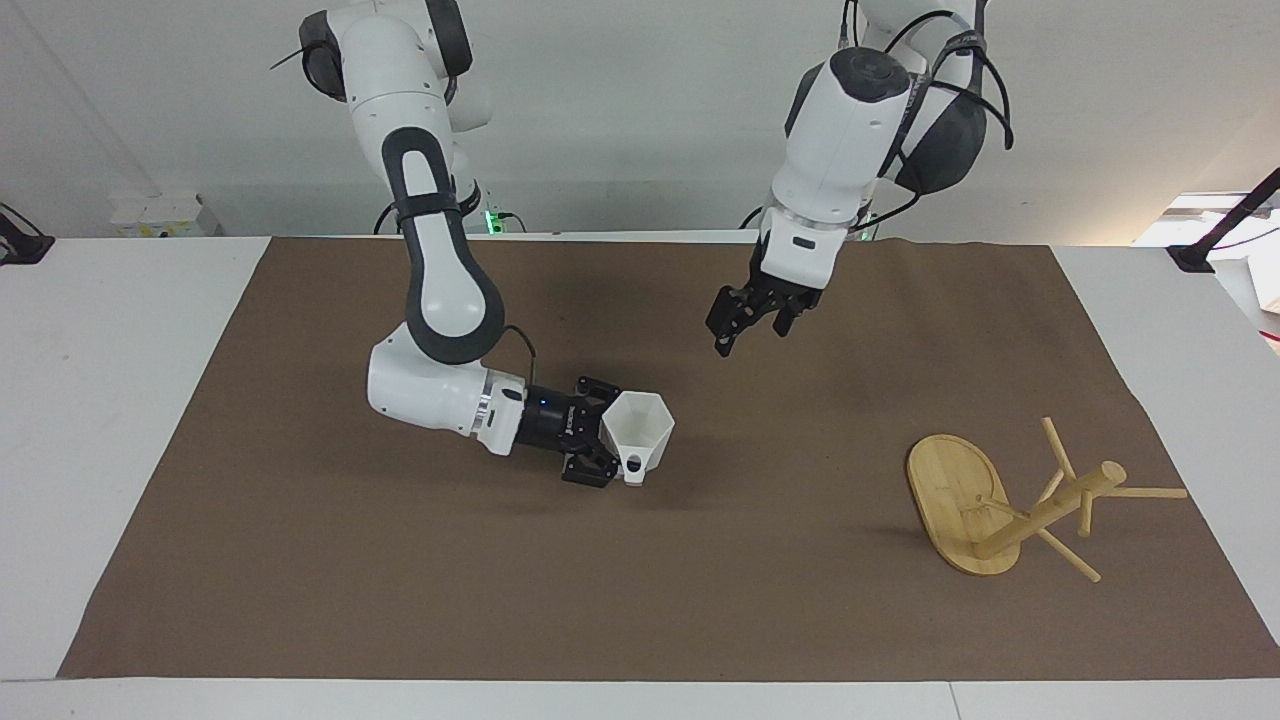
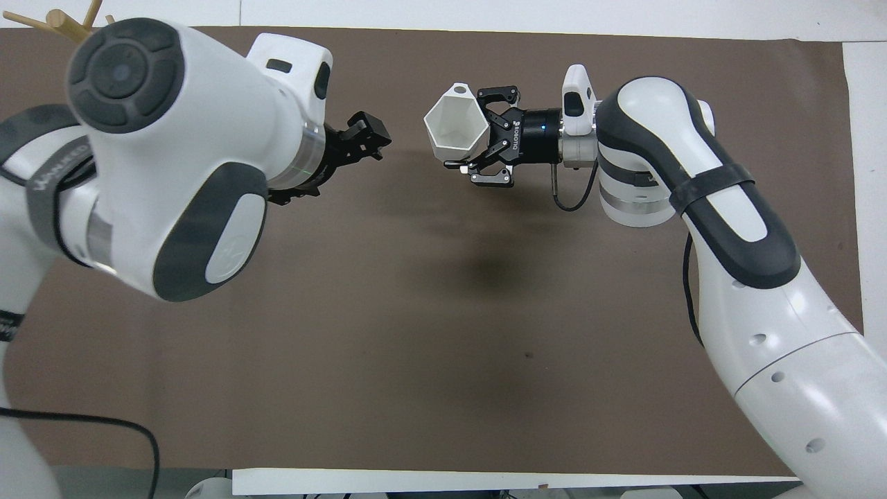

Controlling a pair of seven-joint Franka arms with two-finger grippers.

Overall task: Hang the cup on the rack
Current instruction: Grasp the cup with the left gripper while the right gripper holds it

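The white faceted cup (image 1: 640, 425) is held in my right gripper (image 1: 612, 432), which is shut on its side and keeps it a little above the brown mat, mouth up and slightly tilted. It also shows in the overhead view (image 2: 454, 128), with the right gripper (image 2: 478, 135) beside it. My left gripper (image 1: 748, 335) hangs open and empty in the air over the mat's middle, apart from the cup; overhead the left gripper (image 2: 364, 135) faces the cup's mouth. The bamboo rack (image 1: 1040, 510) stands at the left arm's end of the table. Overhead only the rack's peg tips (image 2: 62, 21) show.
The brown mat (image 1: 400, 580) covers most of the white table (image 1: 90, 400). In the overhead view the left arm's big body (image 2: 173, 159) hides the rack's base and the mat around it.
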